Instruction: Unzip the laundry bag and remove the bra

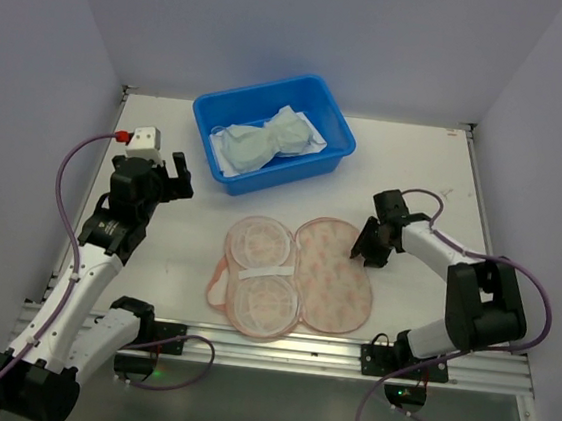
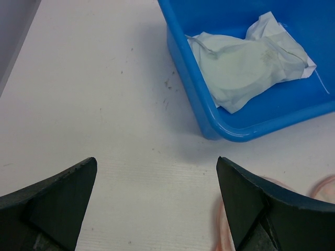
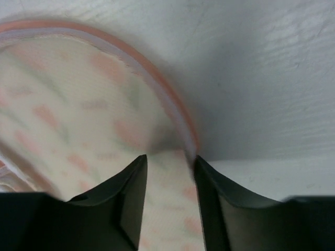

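Laundry bag [image 1: 299, 278] already unzipped and spread flat on the table [image 1: 444, 187], toward the near edge, mesh-lined half to the left, floral half to the right. Bra [image 1: 268, 141] out of it, lying crumpled in the blue bin [image 1: 295, 172] at the far side, well apart from the bag. By that layout, little of the job left.

Right gripper [image 1: 365, 250] low at the bag's right rim, straddling the pink zipper edging with fabric between half-narrowed jaws. Cannot tell whether actually pinching the cloth or just bracketing it. Left gripper [image 1: 155, 165] released, spread wide, hanging over bare table just left of the bin, holding nothing.

Risks from here:
- A grip on the thin edging alone, likely to slip off once pulled.
- A firm grip plus a pull toward the near side, enough to drag the limp bag over the table's edge.
- A lift by one rim, folding the floral half over the mesh half and closing the bag up again.
- A low sweep by the left arm, nudging the bin and shifting the bra.
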Robot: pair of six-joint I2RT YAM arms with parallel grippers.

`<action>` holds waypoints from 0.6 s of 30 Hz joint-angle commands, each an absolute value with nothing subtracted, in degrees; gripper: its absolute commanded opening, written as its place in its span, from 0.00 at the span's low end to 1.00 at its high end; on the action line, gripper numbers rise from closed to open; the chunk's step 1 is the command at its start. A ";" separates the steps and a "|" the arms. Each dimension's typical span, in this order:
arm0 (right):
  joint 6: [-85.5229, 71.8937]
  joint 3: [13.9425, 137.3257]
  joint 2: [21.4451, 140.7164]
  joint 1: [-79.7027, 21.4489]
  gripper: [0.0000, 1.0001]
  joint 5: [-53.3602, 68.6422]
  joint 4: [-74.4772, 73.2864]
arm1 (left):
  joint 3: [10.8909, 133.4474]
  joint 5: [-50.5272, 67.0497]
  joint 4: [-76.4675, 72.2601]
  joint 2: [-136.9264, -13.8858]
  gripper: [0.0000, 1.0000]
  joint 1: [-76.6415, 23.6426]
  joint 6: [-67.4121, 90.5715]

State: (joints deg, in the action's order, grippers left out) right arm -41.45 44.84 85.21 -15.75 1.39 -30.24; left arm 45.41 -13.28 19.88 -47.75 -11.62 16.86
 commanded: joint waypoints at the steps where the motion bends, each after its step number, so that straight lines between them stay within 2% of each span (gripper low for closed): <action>1: -40.70 45.18 85.96 -16.17 0.39 5.09 -29.44 | 45.18 -13.71 16.88 -46.93 1.00 -11.07 15.73; 3: -39.99 45.53 86.31 -16.17 0.26 5.27 -29.79 | 44.74 -13.54 16.70 -46.58 1.00 -11.07 15.73; 4: -39.90 45.70 86.31 -16.26 0.12 5.10 -30.06 | 44.74 -13.36 16.53 -46.58 1.00 -11.07 15.65; 6: -39.73 45.61 85.87 -16.17 0.01 3.87 -30.06 | 44.82 -13.36 16.61 -46.58 1.00 -11.07 15.64; 10: -38.68 47.10 82.80 -16.08 0.00 -1.39 -32.33 | 44.74 -13.45 16.52 -46.76 1.00 -11.08 15.64; 18: -35.25 58.96 73.75 -15.73 0.00 -18.53 -46.75 | 44.56 -13.36 16.52 -47.11 1.00 -11.07 15.56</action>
